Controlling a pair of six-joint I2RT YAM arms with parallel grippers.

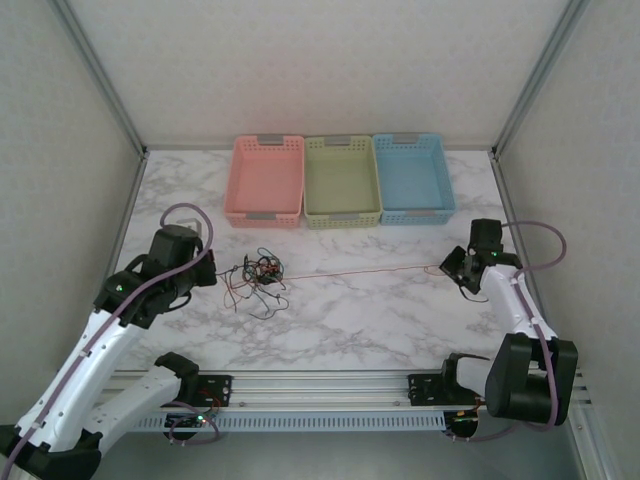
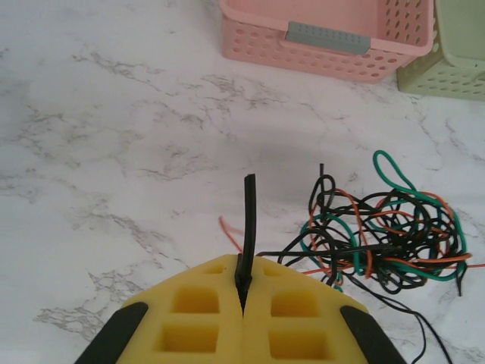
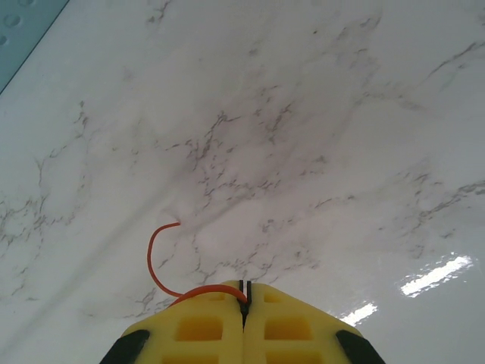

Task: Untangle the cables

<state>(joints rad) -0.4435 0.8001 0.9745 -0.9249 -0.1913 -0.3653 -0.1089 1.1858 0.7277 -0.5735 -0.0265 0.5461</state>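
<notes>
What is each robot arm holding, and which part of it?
The left gripper has its jaws shut on a black cable near its end. The right gripper has its jaws shut on the orange cable, close to its curled end.

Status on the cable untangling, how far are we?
Done: one orange cable is stretched out in a long line from the clump. In hand: right pincer shut on its far end, left pincer shut on a black cable. Left: the clump is a black, green and orange knot.

Glossy marbled table (image 1: 380, 320), plastic baskets (image 1: 342, 216), plastic-coated cables (image 1: 262, 270)
</notes>
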